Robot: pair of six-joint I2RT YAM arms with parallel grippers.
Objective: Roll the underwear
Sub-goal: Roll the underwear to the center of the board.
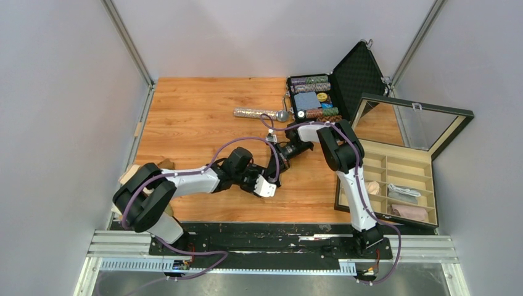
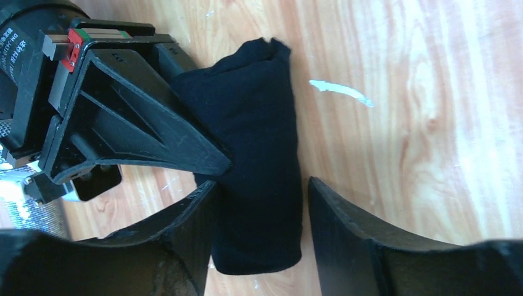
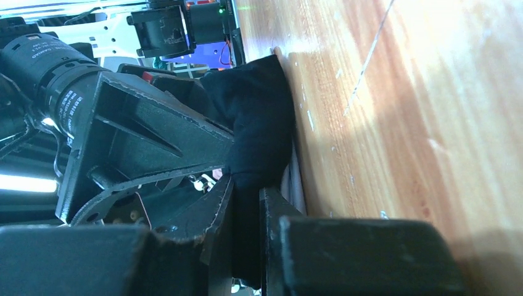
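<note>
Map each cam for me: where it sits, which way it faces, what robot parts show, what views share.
Top external: above and behind the bases, looking down on the table; both arms show whole, meeting mid-table.
Left wrist: on the left arm, looking down at the black underwear roll; the open left gripper straddles it.
Right wrist: low, looking along the table; the right gripper pinches that roll.
Shared: both wrist views show the roll and the other arm's gripper.

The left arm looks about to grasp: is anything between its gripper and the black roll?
Nothing visible does. The black underwear roll lies on the table inside the open left gripper. The right gripper pinches it just beyond those fingers.
</note>
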